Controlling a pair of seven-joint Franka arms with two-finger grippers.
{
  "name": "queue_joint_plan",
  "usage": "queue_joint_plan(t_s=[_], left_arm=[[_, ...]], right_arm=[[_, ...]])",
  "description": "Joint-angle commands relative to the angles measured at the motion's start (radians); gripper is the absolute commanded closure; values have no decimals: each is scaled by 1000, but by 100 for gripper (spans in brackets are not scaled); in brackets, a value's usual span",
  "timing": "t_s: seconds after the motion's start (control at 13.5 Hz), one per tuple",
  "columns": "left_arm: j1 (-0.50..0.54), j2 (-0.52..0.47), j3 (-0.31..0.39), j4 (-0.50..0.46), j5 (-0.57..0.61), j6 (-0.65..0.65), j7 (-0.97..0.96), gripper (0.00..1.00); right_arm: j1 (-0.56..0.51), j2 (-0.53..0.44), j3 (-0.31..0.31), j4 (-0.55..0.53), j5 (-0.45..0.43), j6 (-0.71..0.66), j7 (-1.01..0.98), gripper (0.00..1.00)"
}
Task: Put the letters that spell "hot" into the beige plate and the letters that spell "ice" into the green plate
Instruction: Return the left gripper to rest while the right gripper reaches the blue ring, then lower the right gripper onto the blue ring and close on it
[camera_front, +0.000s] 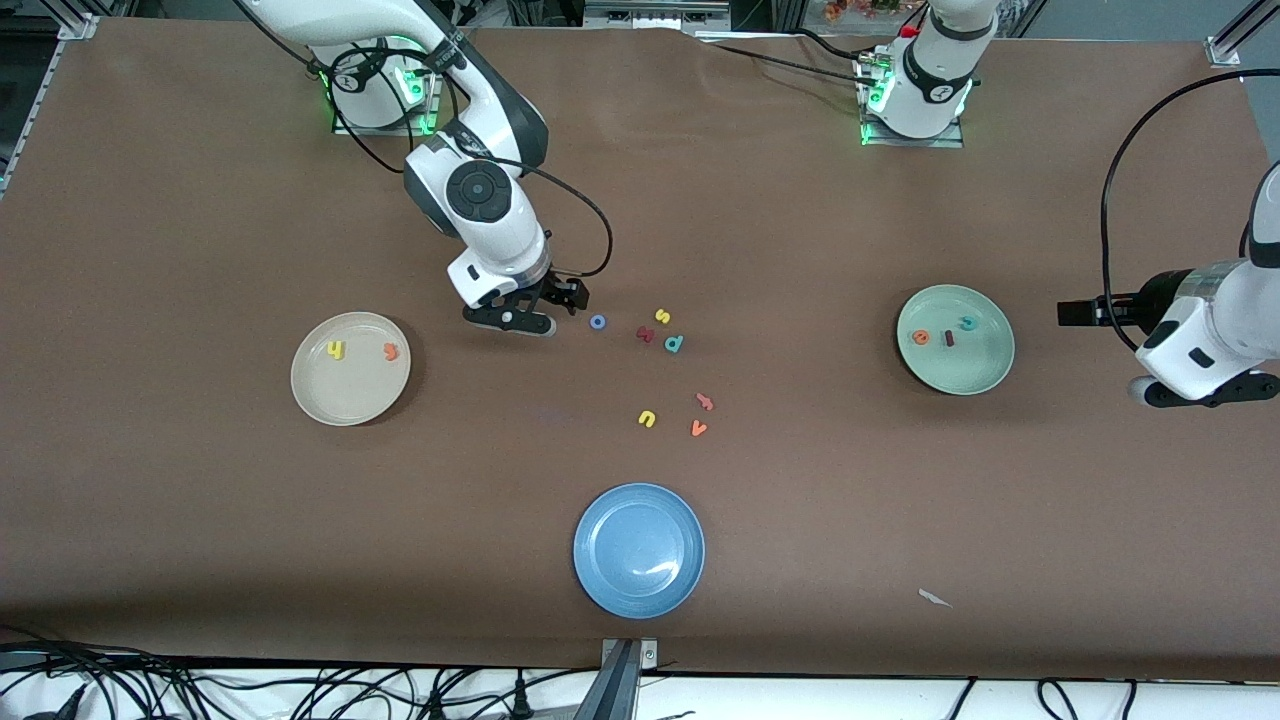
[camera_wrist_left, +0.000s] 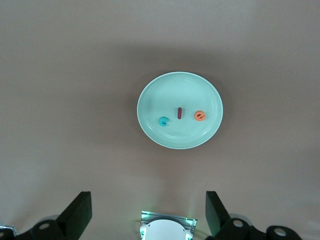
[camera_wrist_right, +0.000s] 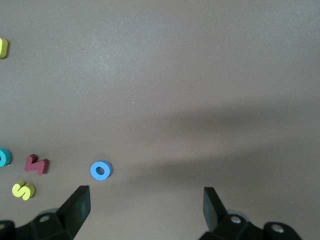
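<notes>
The small blue ring-shaped foam o (camera_front: 598, 322) lies flat on the brown table (camera_front: 200, 520), the one letter of "hot" not yet in its plate, which is likely why the right gripper (camera_front: 540, 312) hangs low just beside it, toward the right arm's end of the table, with its fingers spread and nothing between them. The yellow foam h (camera_front: 337, 350) and the orange hooked foam t (camera_front: 390, 351) already rest in the round cream-beige plate (camera_front: 320, 400), apart from each other. The pale mint-green round plate (camera_front: 985, 375) holds the orange foam e (camera_front: 921, 338), the dark red bar i (camera_front: 949, 338) and the teal foam c (camera_front: 968, 323) in a loose row, so that word looks complete, and the left gripper (camera_wrist_left: 148, 210) waits with its fingers wide apart and empty, off that plate's edge toward the left arm's end of the table. The right wrist view shows the o clear of the dark red branched letter (camera_wrist_right: 37, 164) and the yellow foam s (camera_wrist_right: 23, 190), a gap harder to judge from the front. Only the front view shows the empty blue plate (camera_front: 600, 590), nearest its camera, and the stray orange v (camera_front: 699, 429)
</notes>
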Motion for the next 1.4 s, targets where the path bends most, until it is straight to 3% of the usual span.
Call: queue_joint_plan(t_s=[0.0,0.22,0.37,0.67,0.74,0.96,1.33], left_arm=[[-15,8,0,42,5,-22,0,0],[-49,21,10,81,9,-16,0,0],[-121,34,80,121,5,-18,15,0],[-369,21,367,170,-32,-31,125,0],[-406,12,439,172,-94,-31,127,0],[-557,-33,747,178,-331,-1,138,2],[-555,-93,750,91,-330,96,139,1]], right_arm=[[33,45,-5,24,-107,12,83,0],[76,93,-5,24,-149,53,142,0],[91,123,-5,35,-213,94,223,0],[100,168,-5,104,-245,95,289,0],[106,176,-5,107,-249,95,312,0],[131,218,-5,132,-263,98,329,1],[136,239,-5,143,-323,98,366,6]])
